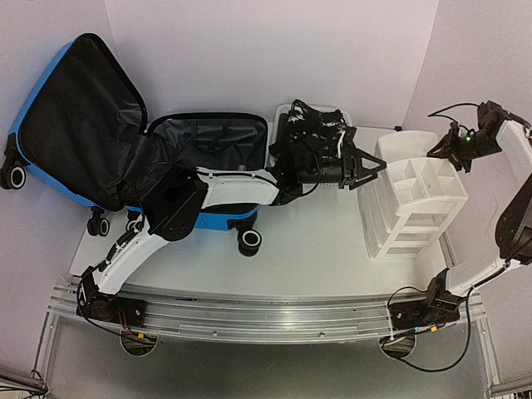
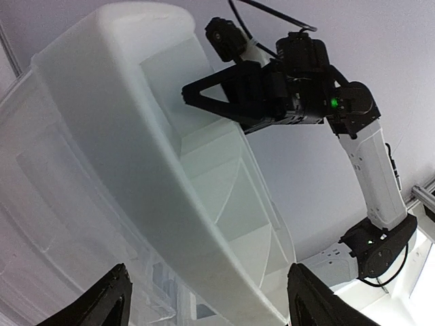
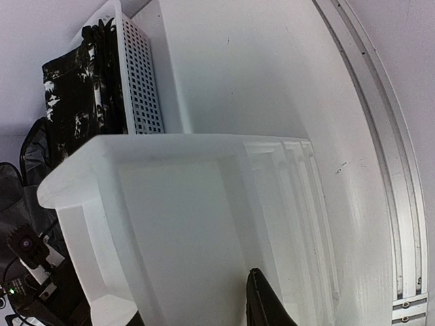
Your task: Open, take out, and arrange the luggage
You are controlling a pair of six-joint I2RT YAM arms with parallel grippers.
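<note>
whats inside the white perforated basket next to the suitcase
Black fabric with white markings stands bunched in the basket, rising above its rim. Anything beneath or behind the fabric is covered, so the basket floor cannot be seen.

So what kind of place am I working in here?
Probably a robot lab test cell, not a home: plain bare walls, a white table with a metal mounting rail at its near edge, and staged props, the suitcase and organizer.
</note>
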